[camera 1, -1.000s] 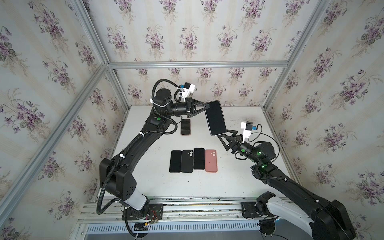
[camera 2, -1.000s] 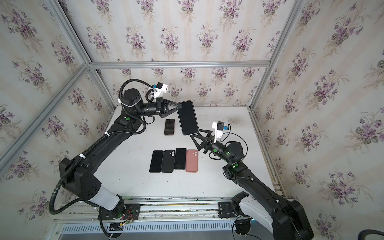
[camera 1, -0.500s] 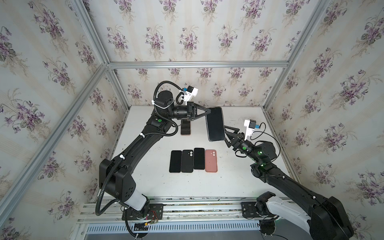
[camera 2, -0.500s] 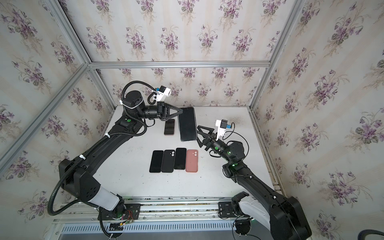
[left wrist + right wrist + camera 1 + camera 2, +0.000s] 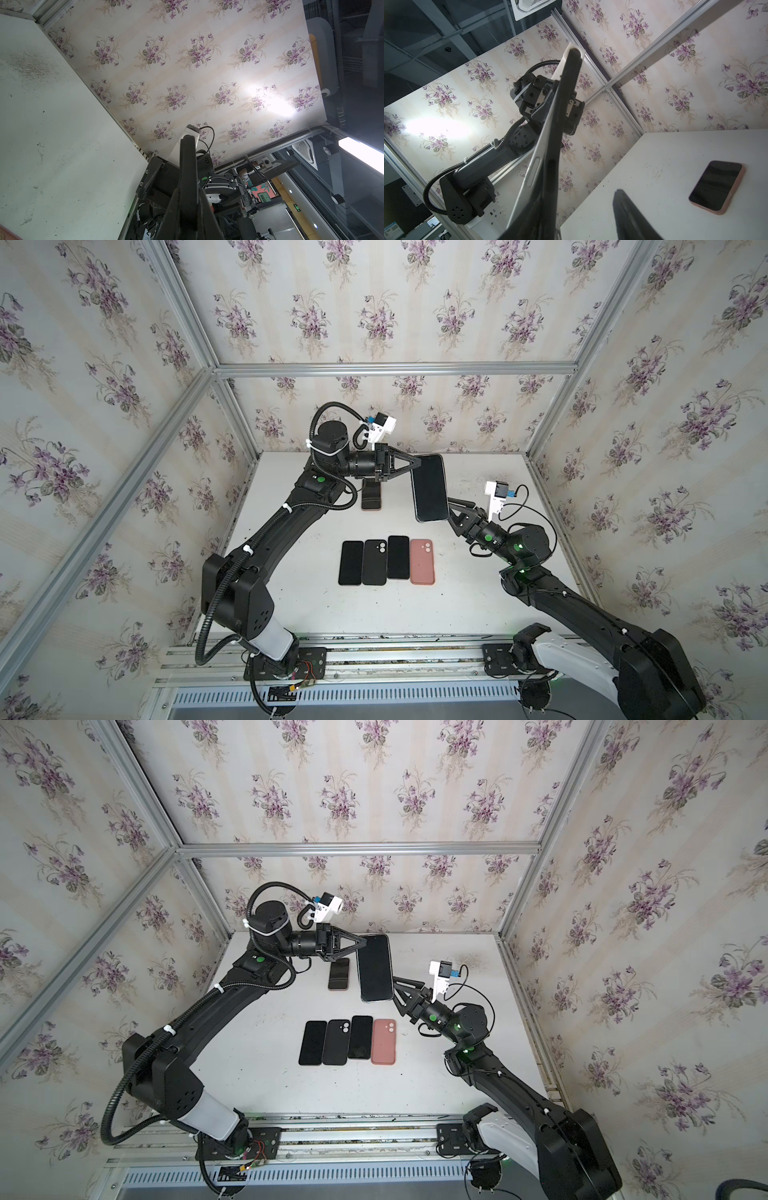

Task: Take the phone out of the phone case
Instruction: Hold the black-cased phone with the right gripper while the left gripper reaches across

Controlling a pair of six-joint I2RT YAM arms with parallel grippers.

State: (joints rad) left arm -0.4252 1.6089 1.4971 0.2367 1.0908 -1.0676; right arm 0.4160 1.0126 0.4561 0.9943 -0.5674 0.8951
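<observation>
- Phone [image 5: 430, 487] has swung from tilted to nearly square w/ the tabletop's [image 5: 478, 605] side edges since a sec ago. Right gripper [image 5: 449, 512] has closed in from below and now sits at its near right corner.
- Left gripper [image 5: 419, 463]: fingers pressed together on the phone's far left corner. It holds the phone up in the air over the far half of the tabletop, dark face up in both top views.
- Right gripper: fingers spread, not clamped. In the right wrist view one lies along the phone, the other finger [image 5: 629, 214] stands clear of it.
- Phone case: can't pick it out for sure. Edge-on in the right wrist view, a black layer [image 5: 188, 158] sits flush on a pale one; can't tell which is which. Judgement: phone not out yet.
- Elsewhere: row of four flat items [image 5: 386, 561] lies mid-tabletop. A spare phone [image 5: 371, 499] w/ a pinkish rim lies toward the far edge, below the left gripper.
- Step in hand, prob.: setting the 2nd grip before pulling phone & case apart.
- Next move calls for:
  - right fingers pinching only the case lip at that corner, not the phone body too;
  - left grip staying firm as the anchor;
  - then peeling the corner off, w/o twisting the phone out of the left fingers.
</observation>
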